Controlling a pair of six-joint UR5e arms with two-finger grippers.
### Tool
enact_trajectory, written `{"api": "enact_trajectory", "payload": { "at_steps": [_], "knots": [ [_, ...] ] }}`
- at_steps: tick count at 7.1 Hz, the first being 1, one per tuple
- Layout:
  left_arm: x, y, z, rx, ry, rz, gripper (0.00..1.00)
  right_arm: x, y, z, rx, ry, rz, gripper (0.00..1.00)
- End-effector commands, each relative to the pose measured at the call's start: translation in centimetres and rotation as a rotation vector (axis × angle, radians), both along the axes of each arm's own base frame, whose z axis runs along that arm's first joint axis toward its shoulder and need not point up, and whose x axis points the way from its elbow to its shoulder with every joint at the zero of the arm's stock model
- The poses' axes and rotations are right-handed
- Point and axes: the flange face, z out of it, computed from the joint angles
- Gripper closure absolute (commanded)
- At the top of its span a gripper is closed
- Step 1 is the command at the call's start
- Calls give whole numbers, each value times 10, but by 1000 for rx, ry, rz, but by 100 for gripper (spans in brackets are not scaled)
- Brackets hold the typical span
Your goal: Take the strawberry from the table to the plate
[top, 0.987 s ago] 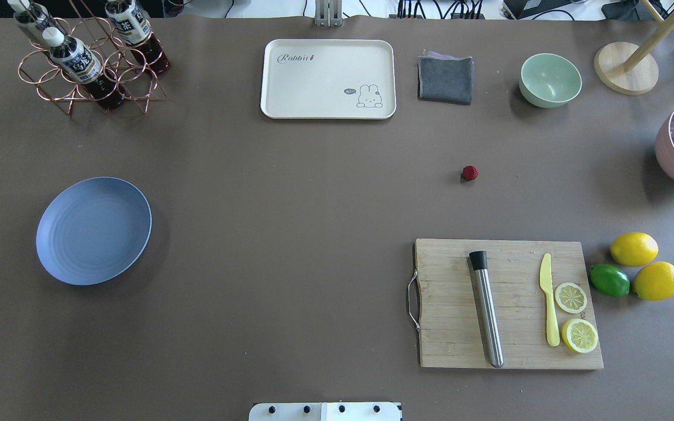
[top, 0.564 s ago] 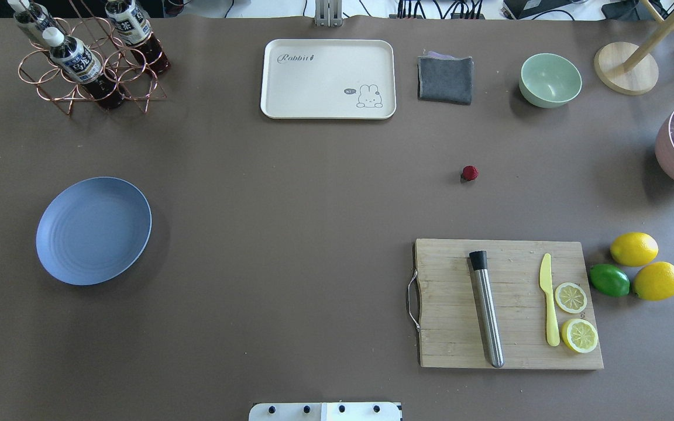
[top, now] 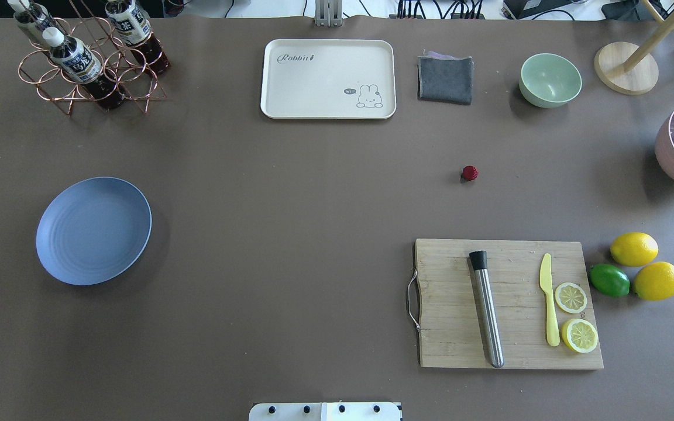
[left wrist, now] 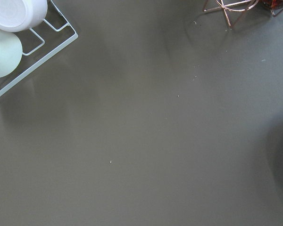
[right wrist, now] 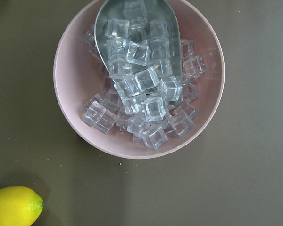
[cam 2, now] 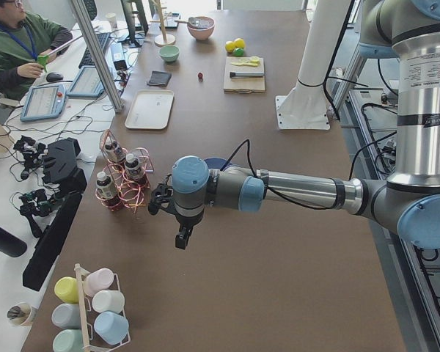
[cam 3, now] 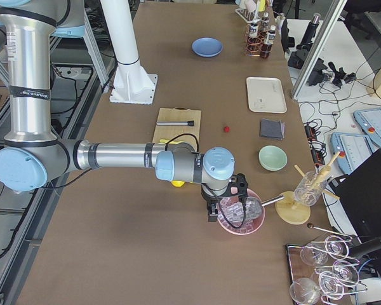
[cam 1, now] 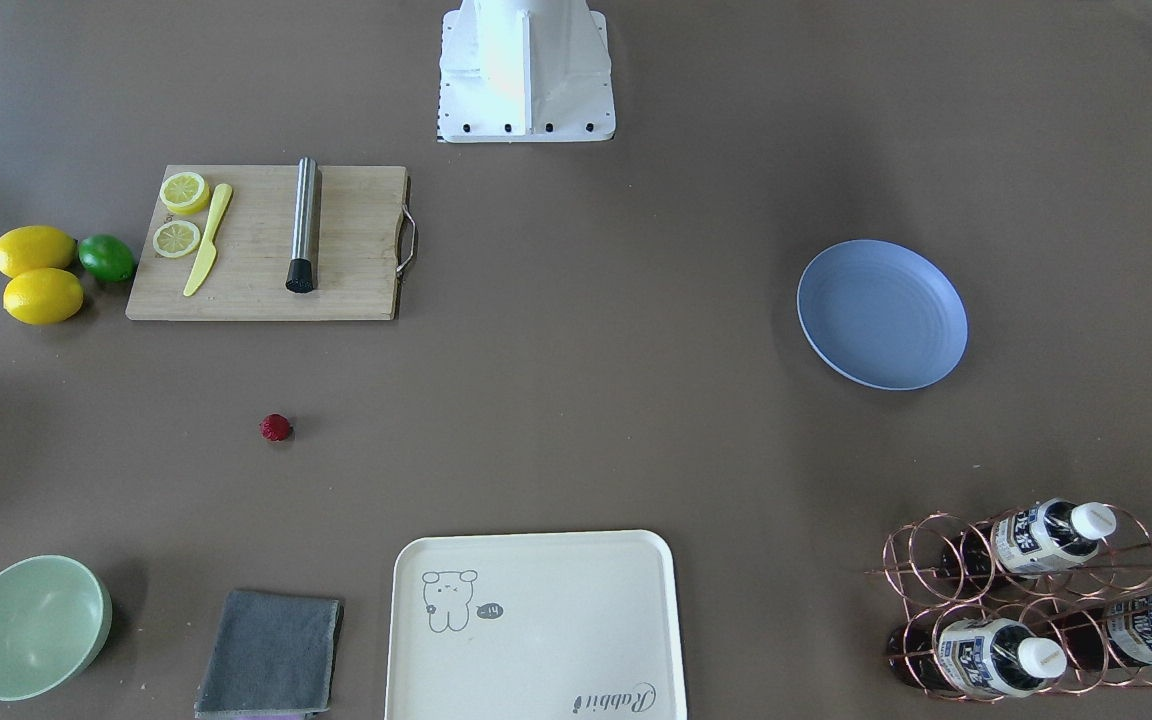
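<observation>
Left arm (cam 2: 301, 191) and right arm (cam 3: 114, 154) stretch level; left hand (cam 2: 181, 239), right hand (cam 3: 211, 213) point down.

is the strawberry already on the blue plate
No, the strawberry lies on the bare table beyond the cutting board, far across from the plate.

Overhead and front cameras face each other over the counter (top: 290, 193), sharing the plate (top: 93, 231); end cameras look lengthwise; wrist cameras sit close, pointing downward.

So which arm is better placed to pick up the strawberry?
Probably right. The strawberry lies on the right half of the table, and the right gripper hangs over the ice bowl at that end. The left gripper is at the far end, beyond the plate.
</observation>
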Motion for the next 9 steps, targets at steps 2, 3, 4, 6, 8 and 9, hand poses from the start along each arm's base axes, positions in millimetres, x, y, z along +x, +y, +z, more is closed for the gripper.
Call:
{"api": "enact_trajectory", "payload": {
  "at_steps": [2, 3, 4, 6, 8, 9],
  "knots": [
    [0, -2, -3, 11, 2, 1, 2, 0, -5, -7, 16, 2, 0, 0],
    [8, -2, -2, 25, 5, 18, 2, 0, -5, -7, 15, 2, 1, 0],
    [9, -8, -9, 93, -1, 17, 2, 0, -5, -8, 15, -1, 1, 0],
    [12, -23, -11, 99, 9, -8, 2, 0, -5, -8, 16, -2, 1, 0],
    [14, -20, -13, 112, 16, -5, 2, 0, -4, -9, 17, -4, 0, 0],
    [18, -12, -15, 135, 55, 9, 2, 0, -5, -13, 28, -3, -1, 0]
  ]
}}
